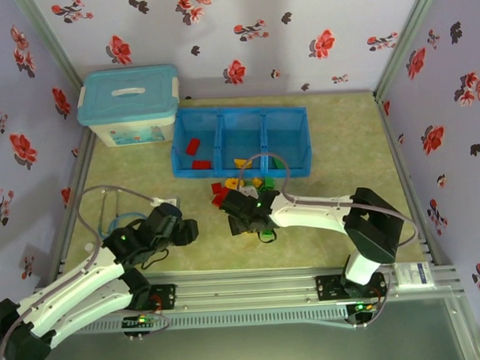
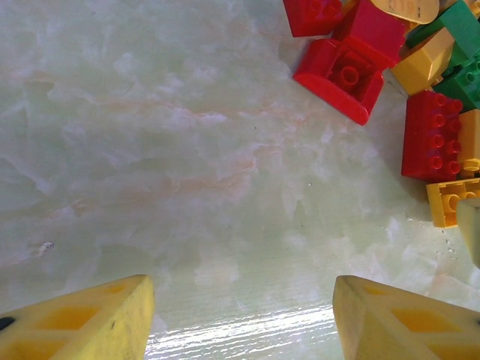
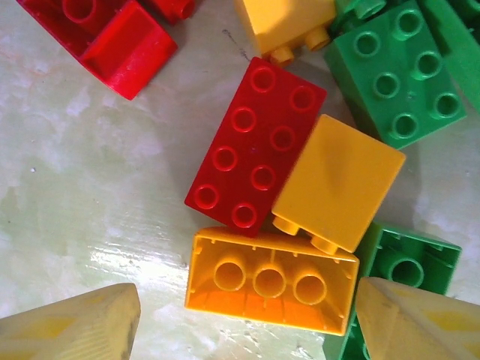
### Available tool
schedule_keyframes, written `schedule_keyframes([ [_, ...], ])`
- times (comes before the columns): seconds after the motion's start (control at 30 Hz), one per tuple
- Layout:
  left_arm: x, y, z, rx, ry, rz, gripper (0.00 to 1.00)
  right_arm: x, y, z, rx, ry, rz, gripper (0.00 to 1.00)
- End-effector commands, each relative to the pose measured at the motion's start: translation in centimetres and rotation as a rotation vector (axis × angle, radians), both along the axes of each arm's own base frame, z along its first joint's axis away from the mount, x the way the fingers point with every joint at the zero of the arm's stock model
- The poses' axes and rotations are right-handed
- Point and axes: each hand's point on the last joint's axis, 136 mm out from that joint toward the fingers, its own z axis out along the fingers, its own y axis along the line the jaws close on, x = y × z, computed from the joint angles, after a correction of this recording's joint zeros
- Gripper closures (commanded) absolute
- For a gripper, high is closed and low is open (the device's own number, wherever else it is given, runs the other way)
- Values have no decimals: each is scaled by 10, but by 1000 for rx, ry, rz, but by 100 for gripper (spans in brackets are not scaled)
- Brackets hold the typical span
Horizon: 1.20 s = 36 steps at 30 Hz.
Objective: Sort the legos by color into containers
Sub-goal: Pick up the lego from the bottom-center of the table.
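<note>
**Legos heaped under the right pincer, tray partly filled**

The right pincer point(image 3: 247, 319) stands open and grips nothing. Between its two yellow fingertips point(image 3: 82, 326) lies a yellow brick point(image 3: 270, 281), hollow side up. There is a clear gap between this brick and one fingertip, while the other fingertip sits just beside the brick's end. A red eight-stud brick point(image 3: 255, 146) and a smooth-faced yellow block point(image 3: 337, 184) lie side by side, touching the far edge of the hollow brick. Beyond them are a green six-stud brick point(image 3: 394, 75) and more red pieces, all part of one heap of legos point(image 1: 225, 194) on the table point(image 2: 187, 150).

The left pincer point(image 2: 244, 326) is also open, with only bare table between its fingertips. The edge of the heap sits in the upper right corner of its view, led by a red square piece point(image 2: 345, 71).

From above, the right pincer hangs over the near side of the heap. The left pincer is well off to the left, clear of the legos. A lone green piece point(image 1: 266, 236) lies on the near side of the right pincer.

Just beyond the heap lies the blue tray point(image 1: 241, 112). Its left compartment holds two red bricks point(image 1: 195, 154), and its middle one holds a yellow piece point(image 1: 241, 162). The right compartment holds a green piece. A white box with a teal lid point(image 1: 129, 105) stands by the tray's left end.
</note>
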Motion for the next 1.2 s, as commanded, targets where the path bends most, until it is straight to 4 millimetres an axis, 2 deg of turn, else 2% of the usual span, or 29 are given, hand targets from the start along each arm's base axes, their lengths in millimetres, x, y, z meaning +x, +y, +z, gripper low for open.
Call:
schedule_keyframes([
  [0.0, -1, 7, -6, 20, 1, 31, 36, 1, 4, -3, -34, -5, -13, 23],
  [0.2, -2, 10, -9, 30, 4, 38, 37, 1, 1, -12, -89, -6, -22, 24],
  [0.3, -2, 11, -11, 31, 4, 45, 37, -3, 6, -15, -87, 4, -7, 24],
  [0.37, -2, 11, -11, 28, 3, 49, 38, -7, 13, -17, -73, 14, 10, 23],
  [0.53, -1, 12, -10, 22, -4, 57, 39, -20, 45, -20, 36, 42, 59, 24],
  [0.67, -1, 13, -9, 24, -9, 61, 39, -20, 54, -11, 60, 21, 78, 24],
  [0.9, -1, 14, -11, 27, -9, 62, 39, -13, 35, 0, -5, -35, 39, 23],
  [1.17, -1, 14, -14, 25, -9, 64, 38, -9, 17, -5, -31, -64, -63, 13],
])
